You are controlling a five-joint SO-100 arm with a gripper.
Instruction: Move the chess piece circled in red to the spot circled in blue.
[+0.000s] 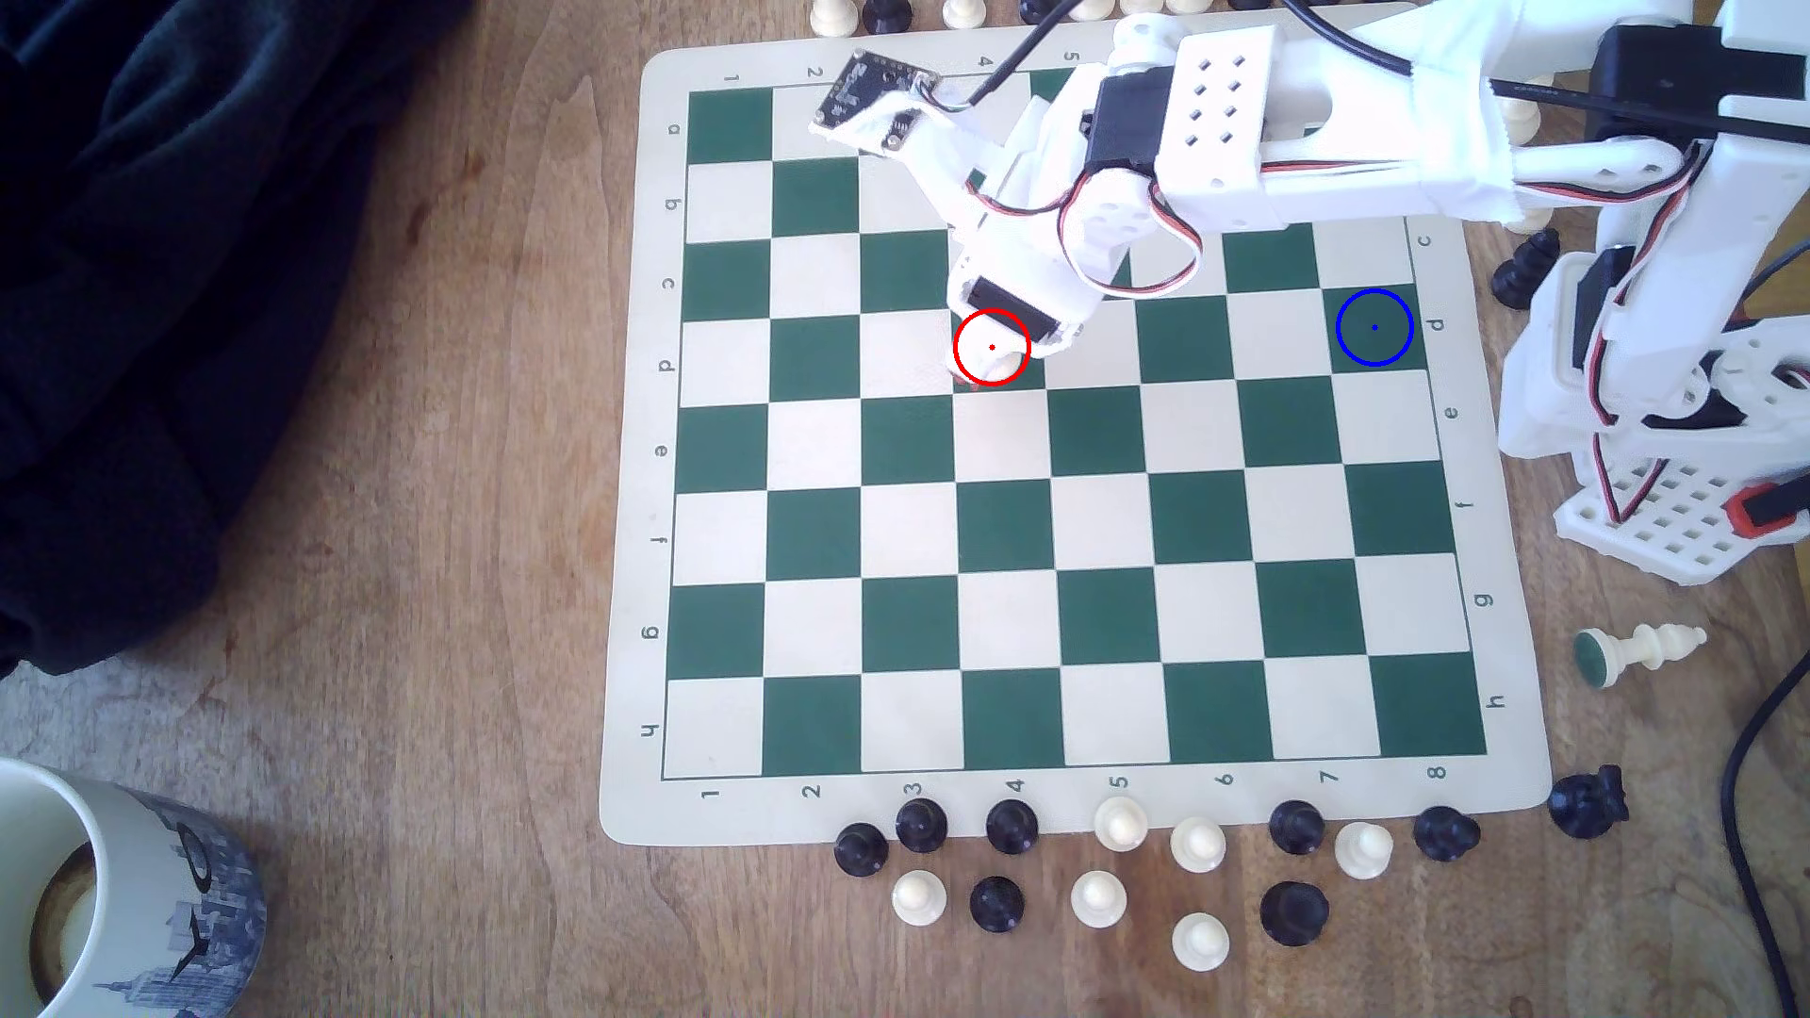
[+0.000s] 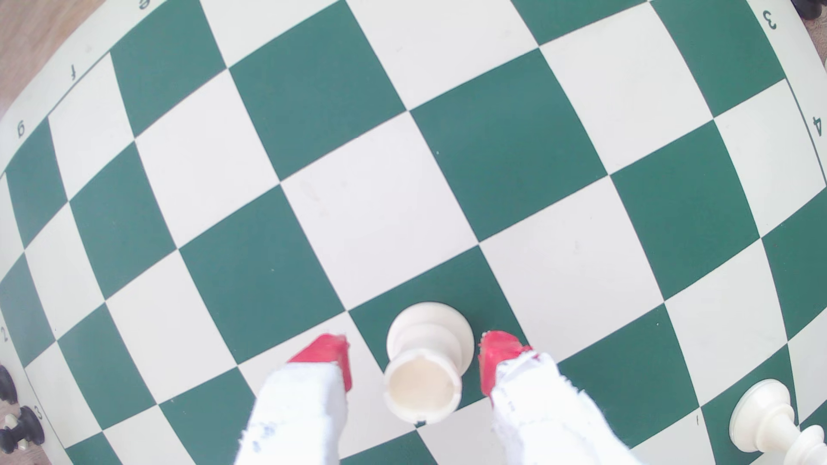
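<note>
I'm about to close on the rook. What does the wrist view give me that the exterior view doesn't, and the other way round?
Wrist view: the gripper is open, its red fingertips standing either side of the upright white rook, a gap showing on each side.

Exterior view: the blue-ringed square lies far toward the exterior view's right, on the rook's own row, with bare squares between. Here the arm covers most of the rook.

Both: the rook on its green square of the board.

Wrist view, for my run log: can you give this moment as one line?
phase: pre-grasp | gripper: open, red fingertips either side of rook, not touching | rook: upright on red-ringed square | blue-ringed square: free
</note>
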